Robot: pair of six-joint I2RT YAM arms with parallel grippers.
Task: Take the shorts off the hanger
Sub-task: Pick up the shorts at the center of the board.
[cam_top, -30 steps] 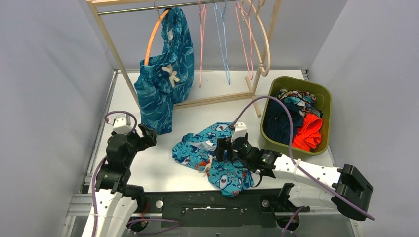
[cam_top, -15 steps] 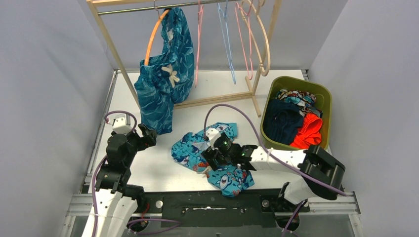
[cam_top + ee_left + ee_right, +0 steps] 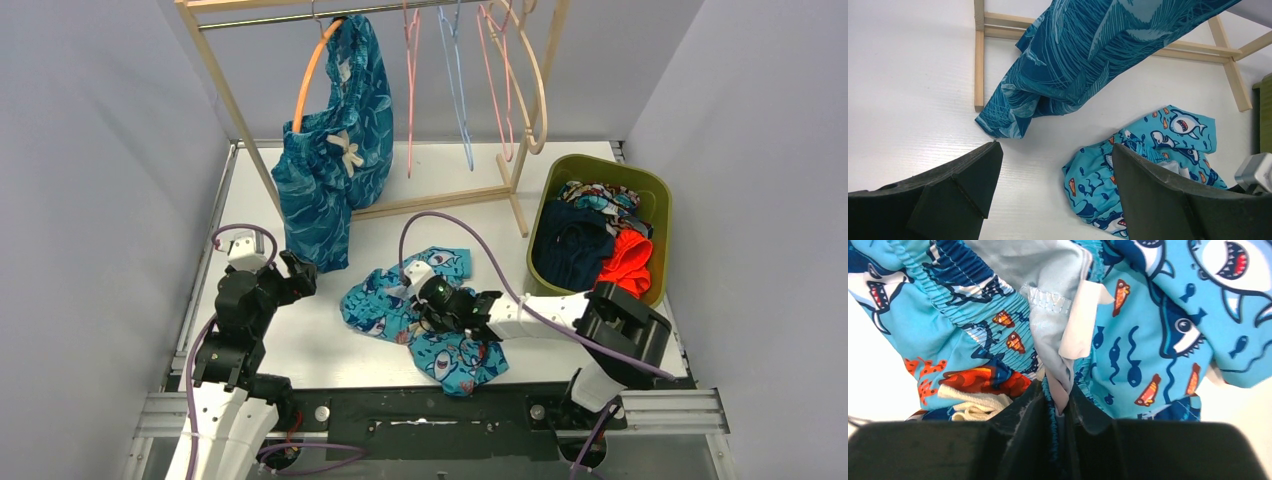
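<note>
Clearing step — right gripper [image 3: 1055, 401] pinches the shark-print shorts [image 3: 1148, 340] mid-frame; next, likely a lift toward the green bin [image 3: 600, 159] at right. The left gripper [image 3: 1055, 151] gapes, empty.

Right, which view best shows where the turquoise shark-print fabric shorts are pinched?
Right wrist view: the jaws are shut on a fold of the turquoise shark-print fabric shorts, close up. Top external shows them whole, but the right arm hides the pinch; left wrist shows part only.
</note>
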